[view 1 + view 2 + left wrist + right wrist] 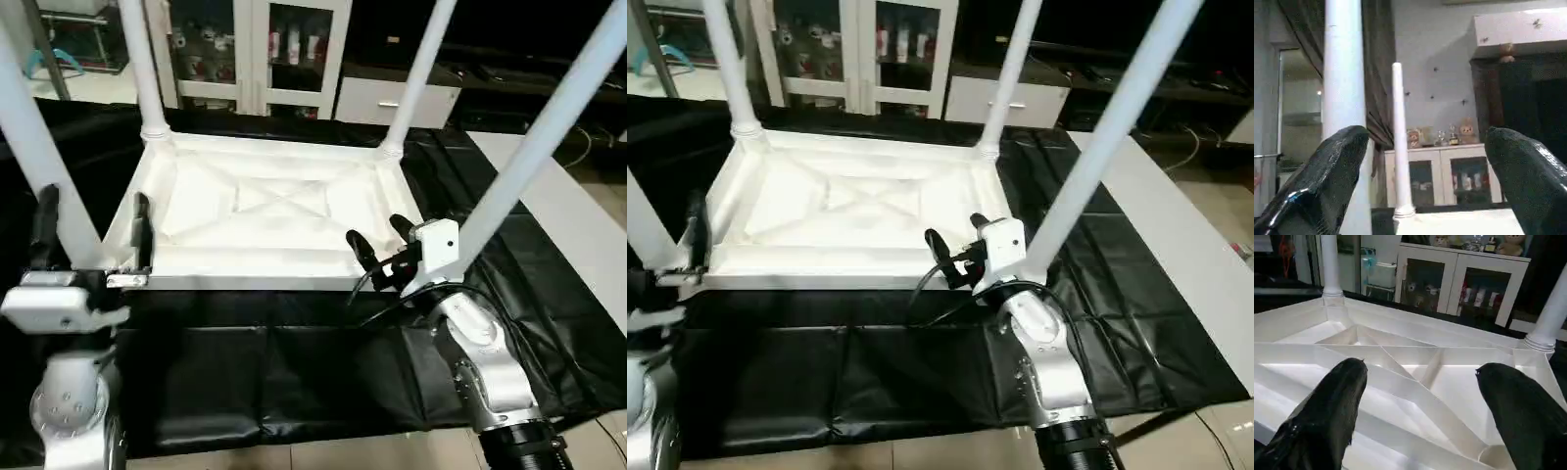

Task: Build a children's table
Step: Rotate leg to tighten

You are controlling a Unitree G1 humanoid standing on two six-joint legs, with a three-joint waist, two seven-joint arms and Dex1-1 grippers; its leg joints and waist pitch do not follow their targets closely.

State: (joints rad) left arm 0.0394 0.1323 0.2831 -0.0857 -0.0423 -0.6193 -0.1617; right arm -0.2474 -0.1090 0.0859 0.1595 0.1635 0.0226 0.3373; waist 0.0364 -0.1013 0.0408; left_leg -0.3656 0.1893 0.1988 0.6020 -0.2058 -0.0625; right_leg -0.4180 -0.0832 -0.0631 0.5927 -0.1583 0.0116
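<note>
Finishing up, likely: table top (274,211) lay upside down on black desk (294,372), four legs (534,147) stood in corners. Left fingers (93,230) and right fingers (377,240) wide open, empty, at near edge. Next job, likely: flip table, needing both grips.

Silver, rounded metal forearms, the left arm (64,411) ringed with small screws, end in white boxy wrist housings. The right arm (485,362) has a ribbed black collar at its near end and thin black cables looping beside its pincer (377,238) of glossy black fingers.
</note>
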